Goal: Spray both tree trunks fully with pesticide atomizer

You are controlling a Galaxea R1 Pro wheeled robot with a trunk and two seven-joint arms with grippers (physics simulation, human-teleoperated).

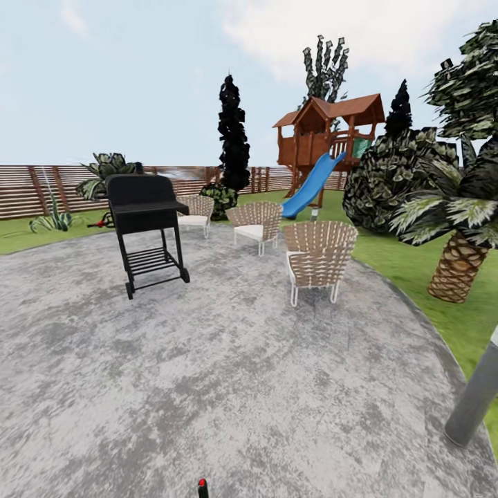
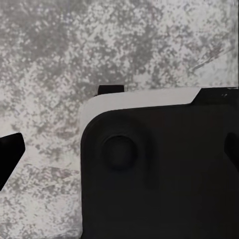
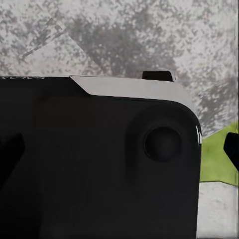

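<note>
1. In my head view, the pesticide atomizer (image 1: 202,487) stands at the bottom edge of the frame, just left of centre, on the grey paved patch (image 1: 228,387); only its dark top and small red spot show.
2. It looks upright, long axis vertical, though the frame cuts off its lower part.
3. It sits so near the middle that I cannot tell which arm is nearer; I judge it lies close ahead of my base and low.
4. My left wrist view looks down on paving and my own dark base (image 2: 159,169); whether that pincer is open, or holding anything, I cannot tell.
5. My right wrist view shows the same dark body (image 3: 94,159), paving and a wedge of lawn (image 3: 219,159) at right; that pincer's state is likewise unreadable.
6. A tall tree (image 1: 325,69) rises upper centre, behind the playhouse (image 1: 328,135), well apart from the atomizer.
</note>
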